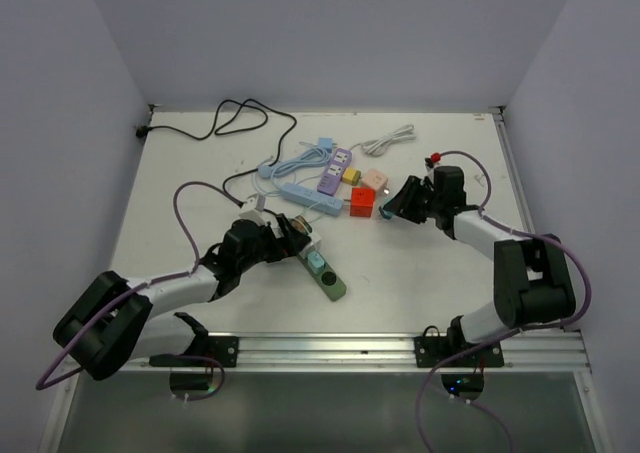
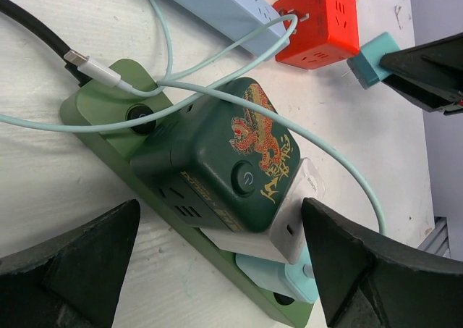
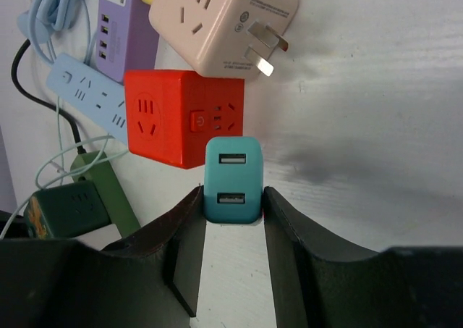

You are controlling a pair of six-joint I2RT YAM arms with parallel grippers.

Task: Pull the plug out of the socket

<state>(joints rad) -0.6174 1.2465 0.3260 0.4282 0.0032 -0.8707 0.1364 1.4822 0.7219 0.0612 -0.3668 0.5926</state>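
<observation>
Teal plug [image 3: 231,161]: smooth rounded block, sitting just right of the red cube socket [image 3: 173,125], prongs clear.
Right end effector [image 3: 231,198]: black fingers are at the plug's sides.
Left end effector [image 2: 221,219]: gaping wide, straddling the glossy dark green charger [image 2: 224,154] on the green strip [image 2: 108,107].
Room: bare white table [image 3: 376,125] is lying open on the plug's near side.

A white table [image 1: 430,273] sits boxed in by plain pale lavender walls [image 1: 340,33] under even light.

Illegible gold characters on green adapter [image 2: 239,161]
</observation>
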